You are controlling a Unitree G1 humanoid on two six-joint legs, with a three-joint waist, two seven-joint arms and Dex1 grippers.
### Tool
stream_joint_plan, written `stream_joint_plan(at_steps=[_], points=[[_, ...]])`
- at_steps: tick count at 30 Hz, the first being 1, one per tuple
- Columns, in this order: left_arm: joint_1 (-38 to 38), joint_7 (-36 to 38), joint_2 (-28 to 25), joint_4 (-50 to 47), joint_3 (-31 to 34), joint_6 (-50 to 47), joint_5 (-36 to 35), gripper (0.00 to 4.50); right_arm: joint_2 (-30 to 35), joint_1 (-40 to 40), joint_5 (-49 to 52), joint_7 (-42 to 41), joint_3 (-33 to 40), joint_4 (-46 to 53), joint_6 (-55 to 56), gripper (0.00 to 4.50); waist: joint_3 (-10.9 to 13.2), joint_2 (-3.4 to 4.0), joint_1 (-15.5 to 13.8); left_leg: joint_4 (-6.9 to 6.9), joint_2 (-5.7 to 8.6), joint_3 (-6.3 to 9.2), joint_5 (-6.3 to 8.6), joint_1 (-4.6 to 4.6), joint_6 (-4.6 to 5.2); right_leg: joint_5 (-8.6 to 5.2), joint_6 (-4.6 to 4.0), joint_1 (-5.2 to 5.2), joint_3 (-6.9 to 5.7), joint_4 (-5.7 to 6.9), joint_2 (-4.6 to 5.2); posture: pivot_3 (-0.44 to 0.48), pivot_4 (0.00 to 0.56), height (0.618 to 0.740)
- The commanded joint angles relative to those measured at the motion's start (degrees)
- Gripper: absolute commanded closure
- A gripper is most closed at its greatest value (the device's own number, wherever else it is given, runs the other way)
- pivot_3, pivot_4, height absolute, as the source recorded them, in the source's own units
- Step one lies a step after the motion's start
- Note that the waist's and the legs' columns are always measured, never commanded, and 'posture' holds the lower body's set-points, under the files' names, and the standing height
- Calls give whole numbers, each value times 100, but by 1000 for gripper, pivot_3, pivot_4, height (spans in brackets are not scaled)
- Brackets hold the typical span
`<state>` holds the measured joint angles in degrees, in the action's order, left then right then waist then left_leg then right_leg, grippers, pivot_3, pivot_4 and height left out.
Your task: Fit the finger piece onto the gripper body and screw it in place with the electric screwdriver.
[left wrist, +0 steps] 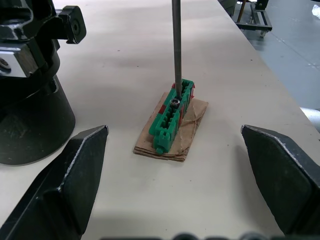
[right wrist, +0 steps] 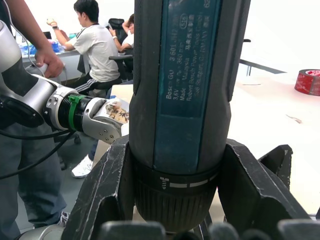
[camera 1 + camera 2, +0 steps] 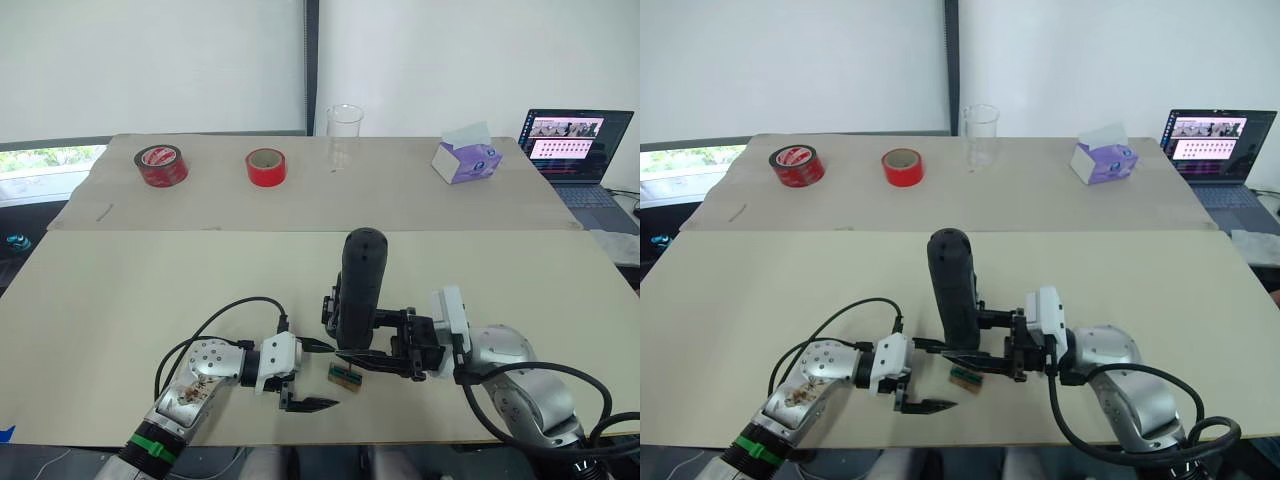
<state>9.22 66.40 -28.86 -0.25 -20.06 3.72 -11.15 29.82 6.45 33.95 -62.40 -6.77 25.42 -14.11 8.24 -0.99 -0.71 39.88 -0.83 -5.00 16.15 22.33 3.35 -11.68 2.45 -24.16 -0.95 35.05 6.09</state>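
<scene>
- One electric screwdriver stands upright near the tabletop's front edge, clenched in the right gripper, its bit touching a screw in the green block.
- Left gripper hangs released beside it.
- Judged step: picking up a screw; next, lift straight.

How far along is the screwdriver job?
Done: the right gripper has the electric screwdriver clamped upright. In hand: its bit sits on a screw in the green block, apparently picking it up; the left gripper hovers beside, jaws open. Left: fitting the finger piece onto the gripper body and driving the screw.
</scene>
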Motion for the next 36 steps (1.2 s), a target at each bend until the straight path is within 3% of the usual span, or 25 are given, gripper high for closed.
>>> stream_joint_plan(at_steps=[1, 36], points=[[-27, -66, -27, 191, -15, -111, 116, 19, 14, 137, 193, -36, 142, 256, 84, 2584, 0, 0, 0, 0, 0, 0, 0, 0, 0, 0, 0, 0, 0, 0, 0, 0, 150, 740], [-40, -80, -15, 350, -6, 23, 149, 19, -86, 299, 309, 38, 119, 273, 77, 2584, -1, 1, -3, -1, -1, 0, 0, 0, 0, 0, 0, 0, -1, -1, 0, 0, 150, 740]])
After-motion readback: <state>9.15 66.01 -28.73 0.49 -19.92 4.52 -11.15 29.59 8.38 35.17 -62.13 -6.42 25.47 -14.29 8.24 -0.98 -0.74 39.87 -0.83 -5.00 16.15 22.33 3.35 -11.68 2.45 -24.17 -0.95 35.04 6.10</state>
